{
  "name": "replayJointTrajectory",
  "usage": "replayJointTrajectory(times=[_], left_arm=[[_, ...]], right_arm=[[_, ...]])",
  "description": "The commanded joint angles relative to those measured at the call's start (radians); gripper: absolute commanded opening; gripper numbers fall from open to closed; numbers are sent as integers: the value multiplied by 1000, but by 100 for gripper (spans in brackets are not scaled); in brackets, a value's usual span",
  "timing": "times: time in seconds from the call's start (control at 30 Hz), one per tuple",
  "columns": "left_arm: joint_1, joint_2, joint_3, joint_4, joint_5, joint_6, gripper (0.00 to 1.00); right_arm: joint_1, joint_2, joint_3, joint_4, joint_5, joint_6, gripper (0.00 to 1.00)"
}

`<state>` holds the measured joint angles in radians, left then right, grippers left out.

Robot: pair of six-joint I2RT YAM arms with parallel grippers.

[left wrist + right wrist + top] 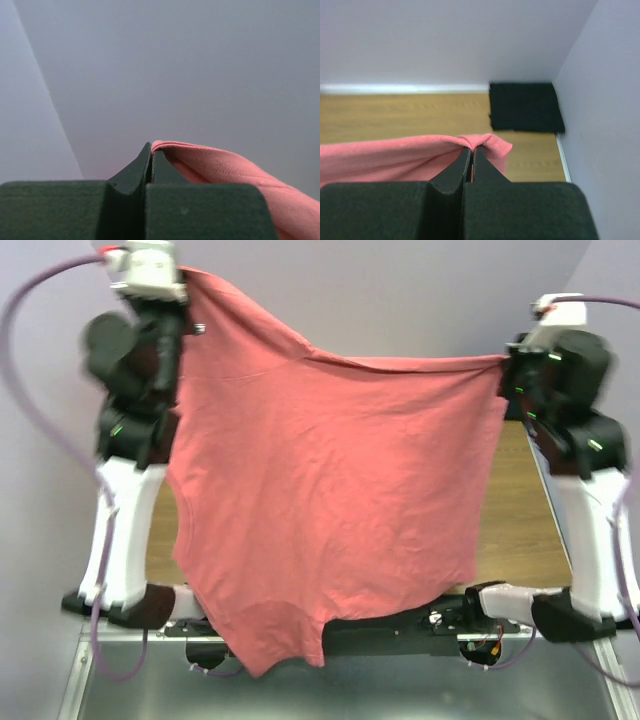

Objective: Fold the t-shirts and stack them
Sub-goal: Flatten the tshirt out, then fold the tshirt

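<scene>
Item: t-shirt, coral red, one piece.
Position: held in the air above the counter, spread wide. Its lower end droops past the near edge, over the arm bases.
Left gripper: jaws pressed together on a folded bit of the shirt's top edge. This is the higher of the two grips.
Right gripper: jaws pinched tight on the opposite end of that edge, held lower.
Other stock: black folded cloth, flat at the far right corner, probably a finished shirt.
Step in hand: judged to be the spread before laying the shirt flat.
Handling note: level the two grips and keep the top edge taut. Carry the shirt toward the far edge so the trailing end lands on wood, short of the black cloth.
</scene>
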<state>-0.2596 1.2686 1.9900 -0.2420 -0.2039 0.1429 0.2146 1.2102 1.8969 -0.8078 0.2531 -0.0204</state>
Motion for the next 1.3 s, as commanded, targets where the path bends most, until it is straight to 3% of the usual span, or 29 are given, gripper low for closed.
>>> replayJointTrajectory(times=[0.0,0.1,0.33,0.63,0.93,1.27], left_arm=[[-1,173,-92,10,31,3,0],[-3,277,-237,76,47,-11,0],[-3,540,-364,151,164,-68,0],[-1,804,-341,168,195,-83,0],[-1,756,-393,158,186,-123,0],[0,598,-526,-14,115,-196,0]], right_arm=[[-7,145,-173,59,159,-35,0],[-9,231,-331,189,157,-41,0],[-44,486,-519,428,85,-49,1],[-96,722,-493,547,28,-52,1],[-127,733,-492,559,17,-61,0],[-129,595,-643,549,113,17,0]])
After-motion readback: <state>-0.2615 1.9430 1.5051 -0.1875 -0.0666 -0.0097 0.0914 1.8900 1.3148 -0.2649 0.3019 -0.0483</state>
